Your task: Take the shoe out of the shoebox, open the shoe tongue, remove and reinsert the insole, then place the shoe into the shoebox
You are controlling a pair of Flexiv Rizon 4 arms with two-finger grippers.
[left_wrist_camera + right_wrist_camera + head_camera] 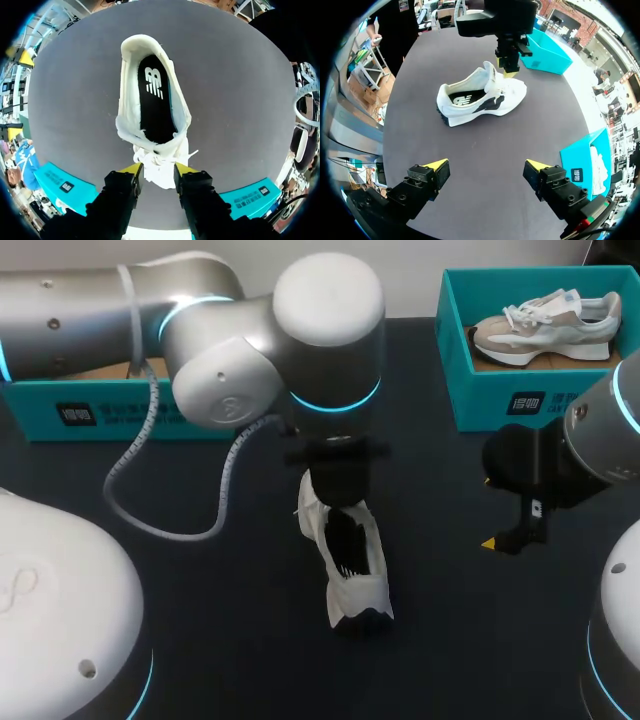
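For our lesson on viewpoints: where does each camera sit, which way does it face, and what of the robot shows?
Head view: above and behind, looking down on the table; left arm and right arm show.
Left wrist view: on the left arm, looking down its fingers; left gripper shut on the shoe.
Right wrist view: on the right arm, facing across the table; open right gripper shows.
Shared: all three see the shoe.

The shoe (352, 565) lies on the middle of the table (220, 640), heel toward the near edge. The left gripper (159, 171) stands over its far end, fingers (131, 170) touching the tongue from both sides. The right gripper (505, 538) hangs toward the right edge, well apart. At the far right corner a shoebox (520, 405) holds a second shoe (545, 325); another shoebox (110, 410) sits at the far left.
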